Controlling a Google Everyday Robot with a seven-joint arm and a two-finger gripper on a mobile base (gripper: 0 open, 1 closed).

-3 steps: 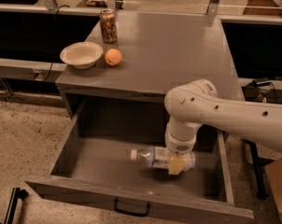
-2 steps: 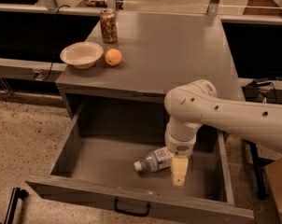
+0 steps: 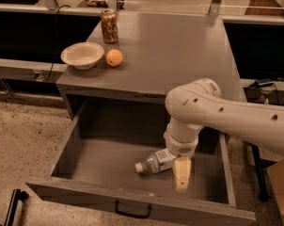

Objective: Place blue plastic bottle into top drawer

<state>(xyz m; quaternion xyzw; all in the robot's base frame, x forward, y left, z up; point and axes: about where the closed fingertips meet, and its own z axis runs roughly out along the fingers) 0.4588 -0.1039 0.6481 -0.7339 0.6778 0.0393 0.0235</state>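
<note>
We see the bottle (image 3: 155, 162) lying on its side on the floor of the open drawer (image 3: 100, 160), its white cap pointing away from the gripper (image 3: 181, 182) toward the drawer's left. Its other end reaches right up beside the gripper, just left of it and slightly farther back. The gripper hangs pointing down inside the drawer, close to the front panel and toward the right wall. It is spread open, but we cannot tell whether it touches the bottle. Directly above it the thick white arm (image 3: 226, 112) bends away to the right. In front of the gripper and lower left, a small black handle (image 3: 132, 211) sits on the front panel. Well behind and above, on the cabinet top (image 3: 179, 51), stand a white bowl (image 3: 82, 55), an orange (image 3: 114, 57) just beside it, and a can (image 3: 109, 26) farther back.
</note>
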